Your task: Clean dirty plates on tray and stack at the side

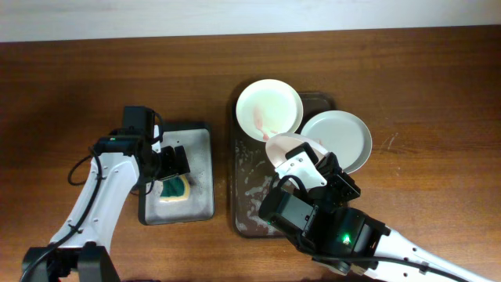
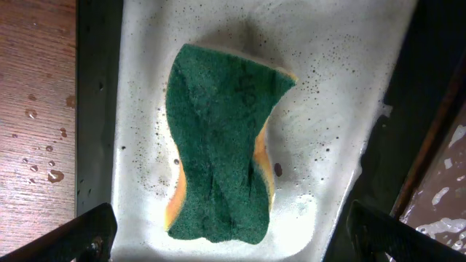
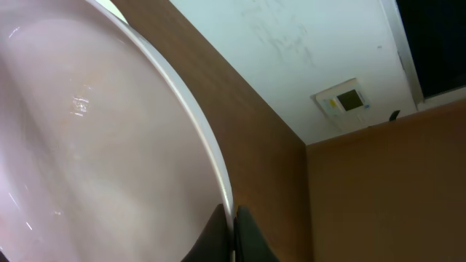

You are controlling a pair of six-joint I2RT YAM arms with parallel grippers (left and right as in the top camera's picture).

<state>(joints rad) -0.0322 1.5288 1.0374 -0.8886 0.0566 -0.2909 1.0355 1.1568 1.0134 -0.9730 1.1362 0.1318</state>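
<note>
**Plate [image 1: 283,143] raised by the right hand [image 3: 234,222]; sponge [image 2: 222,142] under the left hand [image 2: 240,244]**

Right hand: shut on the rim of the plate, holding it tilted above the middle of the tray [image 1: 244,211]. Two more plates lie at the tray's far end. One is a smeared plate [image 1: 270,110] with reddish marks. The other is a pale plate [image 1: 338,139] just beside it, overlapping the tray's right rim.

Left hand: spread wide, holding nothing, directly over the sponge. The sponge lies green side up in the metal tray [image 1: 200,205], which sits on the tabletop [image 1: 78,78] left of the tray.

Governing relation: the sponge's long axis runs across the line joining the two fingers, so they straddle its narrower width. A straight descent and closure would probably be enough to take it, with no turn of the wrist.

The left arm is the nearer to the sponge. The held plate lies to that arm's right, across the gap between the two trays. Wiping would therefore likely call for the sponge to be carried rightward to meet the plate.

No stack stands at the side, so the task is judged to be at an early stage.
</note>
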